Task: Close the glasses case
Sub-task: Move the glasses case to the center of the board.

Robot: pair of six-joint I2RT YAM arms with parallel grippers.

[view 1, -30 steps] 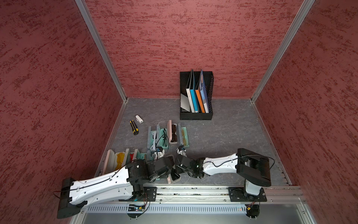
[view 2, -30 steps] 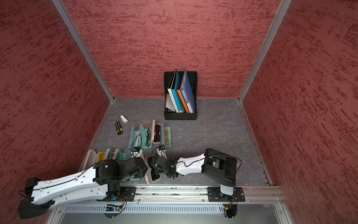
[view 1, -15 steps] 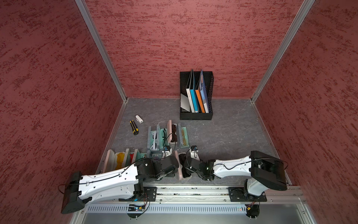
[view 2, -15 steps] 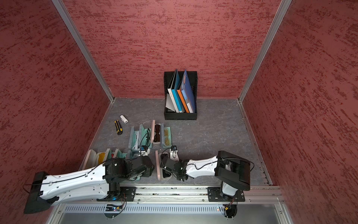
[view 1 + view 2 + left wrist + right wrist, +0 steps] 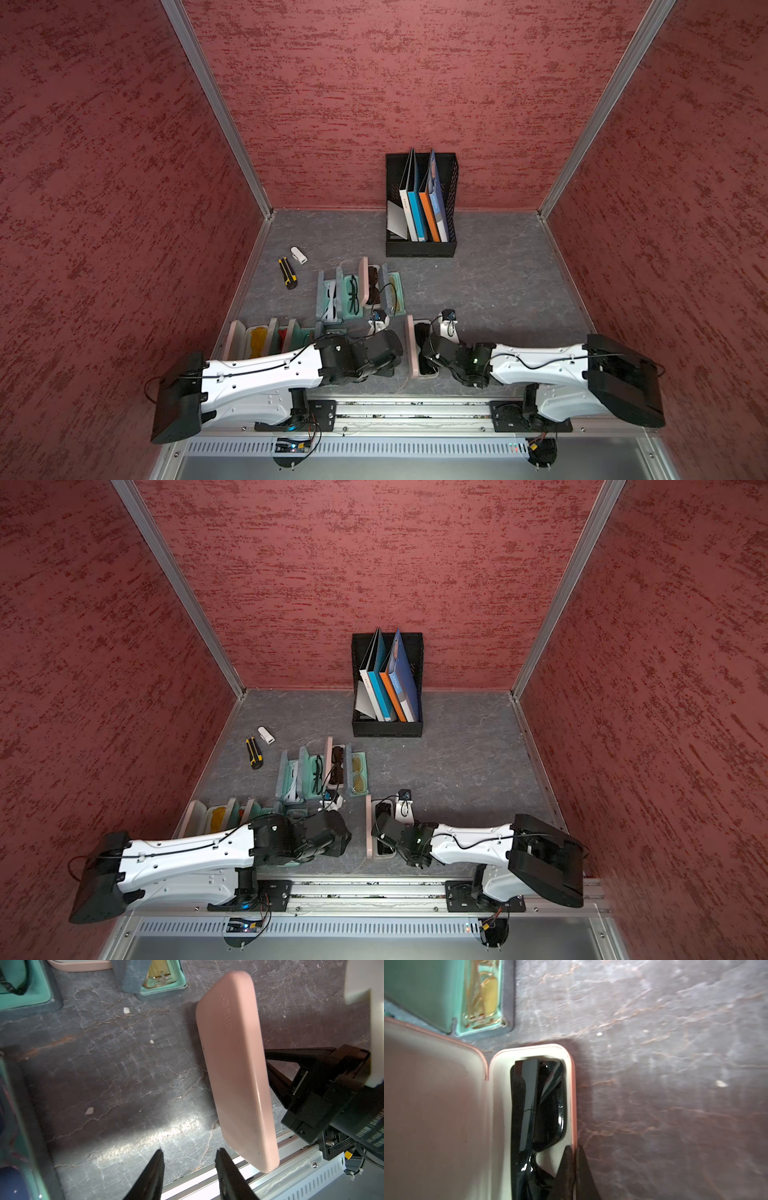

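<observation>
Case (image 5: 411, 353) lay open by the front rail between both arms, sunglasses (image 5: 537, 1115) inside, lid (image 5: 234, 1064) upright. Fully closed, the right claw (image 5: 574, 1167) sat at the base rim. The left claw (image 5: 189, 1167) stood open and empty beside the lid's back, a stiff, slick shell probably best pushed near its free edge.

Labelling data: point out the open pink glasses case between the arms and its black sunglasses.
pink glasses case (image 5: 234, 1068): left wrist view, lid's outside
black sunglasses (image 5: 527, 1095): right wrist view, frame
</observation>
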